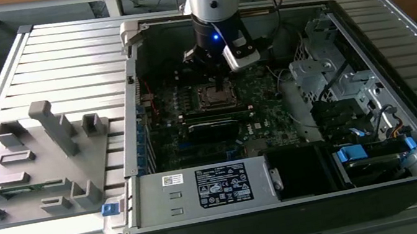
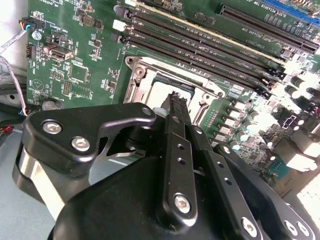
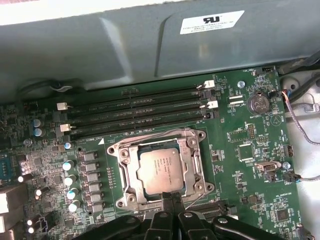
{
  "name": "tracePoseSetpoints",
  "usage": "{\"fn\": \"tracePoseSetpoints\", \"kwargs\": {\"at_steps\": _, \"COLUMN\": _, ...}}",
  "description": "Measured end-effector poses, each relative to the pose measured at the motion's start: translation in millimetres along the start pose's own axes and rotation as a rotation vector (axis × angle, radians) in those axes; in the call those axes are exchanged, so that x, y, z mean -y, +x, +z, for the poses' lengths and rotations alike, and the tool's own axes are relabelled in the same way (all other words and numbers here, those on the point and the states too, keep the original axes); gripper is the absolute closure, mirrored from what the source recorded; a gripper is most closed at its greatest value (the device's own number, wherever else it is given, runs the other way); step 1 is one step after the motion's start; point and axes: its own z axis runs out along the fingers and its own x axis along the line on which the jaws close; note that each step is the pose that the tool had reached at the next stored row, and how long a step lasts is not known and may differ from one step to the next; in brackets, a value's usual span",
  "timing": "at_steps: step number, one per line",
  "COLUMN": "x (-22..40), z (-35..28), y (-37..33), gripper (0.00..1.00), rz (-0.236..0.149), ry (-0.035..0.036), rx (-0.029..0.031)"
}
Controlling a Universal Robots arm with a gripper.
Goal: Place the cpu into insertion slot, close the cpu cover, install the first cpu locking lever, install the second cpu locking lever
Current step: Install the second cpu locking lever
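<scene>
Gripper (image 3: 168, 199) fingers are pressed together, tips meeting at the near edge of the socket, low centre in the first wrist view; I see nothing pinched between them. From here the cpu (image 3: 161, 170) sits seated in the insertion slot (image 3: 116, 150), its dull silver top showing at the middle of that frame. The cpu cover (image 3: 195, 161) lies flat around the chip as a silvery frame, with the chip showing through its cut-out. In the second wrist view the closed fingers (image 2: 176, 131) come down over the socket at centre frame, hiding most of the cpu (image 2: 167, 90), and the metal frame (image 2: 145, 70) shows above and beside them. Long black memory slots (image 3: 135, 112) run just above the socket in the first wrist view. In the exterior view the arm (image 1: 215, 3) reaches down from the upper centre into the open computer case (image 1: 394, 18), the gripper (image 1: 216, 77) right over the socket (image 1: 216, 95) at mid frame. A grey fixture (image 1: 40, 162) stands on the slatted bench (image 1: 57, 59) at the left of that frame.
</scene>
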Motion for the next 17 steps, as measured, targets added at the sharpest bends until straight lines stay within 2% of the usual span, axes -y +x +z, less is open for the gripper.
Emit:
{"fn": "tracePoseSetpoints", "kwargs": {"at_steps": 13, "x": 10.6, "z": -0.1, "y": -2.0, "gripper": 0.89, "rz": 0.0, "ry": 0.0, "rx": 0.0}}
{"fn": "tracePoseSetpoints", "kwargs": {"at_steps": 17, "x": 11.3, "z": -0.1, "y": -2.1, "gripper": 0.89, "rz": 0.0, "ry": 0.0, "rx": 0.0}}
